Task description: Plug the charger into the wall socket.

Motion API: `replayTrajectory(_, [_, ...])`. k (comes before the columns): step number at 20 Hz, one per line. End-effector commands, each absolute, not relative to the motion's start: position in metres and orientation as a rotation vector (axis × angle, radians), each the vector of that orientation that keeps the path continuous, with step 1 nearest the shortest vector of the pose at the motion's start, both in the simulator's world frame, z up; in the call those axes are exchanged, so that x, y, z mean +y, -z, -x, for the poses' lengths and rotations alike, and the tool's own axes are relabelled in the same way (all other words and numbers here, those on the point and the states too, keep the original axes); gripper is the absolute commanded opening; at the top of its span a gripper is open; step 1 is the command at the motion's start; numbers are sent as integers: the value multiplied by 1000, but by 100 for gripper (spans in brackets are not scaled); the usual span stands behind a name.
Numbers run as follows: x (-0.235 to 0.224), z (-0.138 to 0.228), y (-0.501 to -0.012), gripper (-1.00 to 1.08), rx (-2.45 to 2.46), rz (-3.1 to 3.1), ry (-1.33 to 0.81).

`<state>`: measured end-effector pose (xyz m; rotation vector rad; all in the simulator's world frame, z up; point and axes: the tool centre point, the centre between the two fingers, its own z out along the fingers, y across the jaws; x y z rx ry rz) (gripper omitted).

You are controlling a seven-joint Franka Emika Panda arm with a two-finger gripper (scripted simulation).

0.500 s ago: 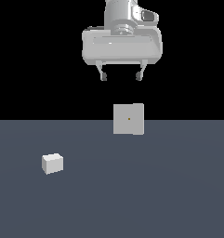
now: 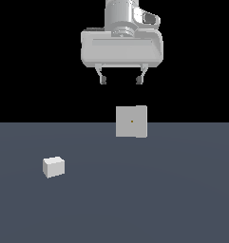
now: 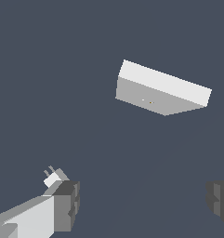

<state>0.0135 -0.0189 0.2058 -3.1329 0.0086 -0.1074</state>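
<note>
The charger (image 2: 53,166) is a small white block lying on the dark grey floor at the exterior view's left. In the wrist view it (image 3: 53,177) peeks out beside one fingertip, its prongs showing. The wall socket (image 2: 131,121) is a light-grey upright square panel with an orange dot at its centre, standing near the middle; it also shows in the wrist view (image 3: 161,89). My gripper (image 2: 121,80) hangs high above the panel, open and empty, its fingers (image 3: 67,204) wide apart. It is far from the charger.
The dark grey floor (image 2: 173,199) stretches all around both things. Behind is a black background. Nothing else shows.
The gripper has shifted slightly; the charger and the socket have not moved.
</note>
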Motion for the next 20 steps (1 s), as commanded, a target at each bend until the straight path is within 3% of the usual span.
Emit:
replayTrajectory(1, [-14, -12, -201, 100, -28, 3128, 122])
replayTrajectory(20, [62, 22, -128, 100, -585, 2989, 364])
